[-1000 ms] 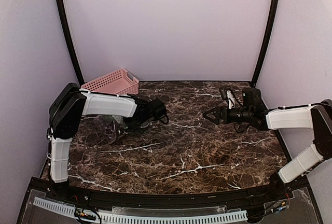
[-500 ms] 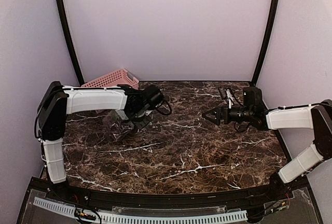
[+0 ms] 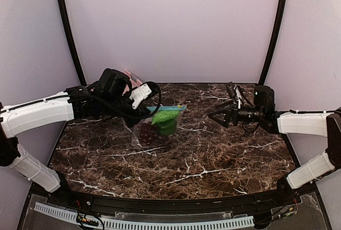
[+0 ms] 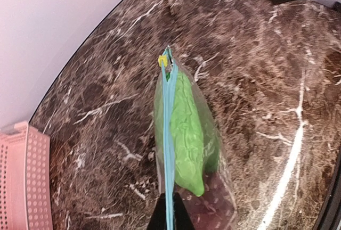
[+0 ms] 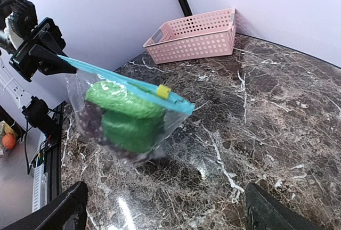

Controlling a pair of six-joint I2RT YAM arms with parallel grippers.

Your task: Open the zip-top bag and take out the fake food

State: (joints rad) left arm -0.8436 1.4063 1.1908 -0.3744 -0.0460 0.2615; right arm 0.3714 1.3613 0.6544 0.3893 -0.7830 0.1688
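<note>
bag (image 5: 128, 114): light, floppy, slick | left gripper (image 4: 169, 219): clamped on its zip end | right gripper (image 3: 217, 116): spread wide, empty, should pinch the yellow slider (image 5: 163, 90) imo

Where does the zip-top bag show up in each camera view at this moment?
Top external: the zip-top bag is just left of centre.
Left wrist: middle of the picture, seen along its teal strip.
Right wrist: left of centre, side-on.
Shared landmark: the left tool pinching the strip's end.
</note>
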